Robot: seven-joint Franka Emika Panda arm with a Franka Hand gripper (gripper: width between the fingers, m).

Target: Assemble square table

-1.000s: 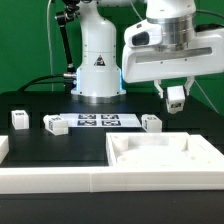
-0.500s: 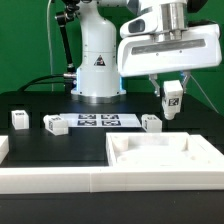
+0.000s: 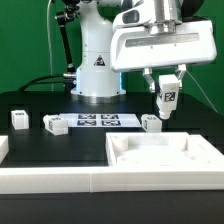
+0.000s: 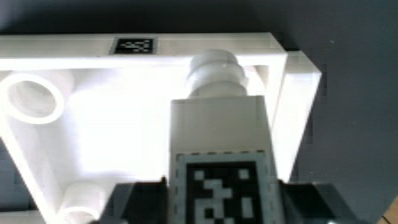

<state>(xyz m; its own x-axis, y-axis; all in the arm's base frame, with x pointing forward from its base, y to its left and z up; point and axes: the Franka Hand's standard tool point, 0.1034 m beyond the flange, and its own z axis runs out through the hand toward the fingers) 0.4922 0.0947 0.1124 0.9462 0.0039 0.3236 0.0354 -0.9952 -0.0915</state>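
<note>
1. Fingers [image 3: 157, 86]: I read them as clamped on one white leg [image 3: 167, 100], one finger on each side. This held leg hangs clear of the desk [image 3: 30, 142], with its black-and-white tag facing the exterior camera.
2. Under the held leg: in the wrist view I see the square slab [image 4: 125, 130] lying beneath it, raised rim upward. The leg's round end points toward the slab. A slab tag [image 4: 134, 44] sits on the far rim and a round socket [image 4: 32, 97] sits in one corner.
3. Slab position: it lies flat on the desk toward the exterior view's right, just behind the low border wall [image 3: 50, 178].
4. Remaining parts: a second leg [image 3: 151, 122] lies on its side beside the marker board [image 3: 97, 121]. A third leg [image 3: 53, 124] and a fourth leg [image 3: 19, 119] lie on their sides toward the exterior view's left.
</note>
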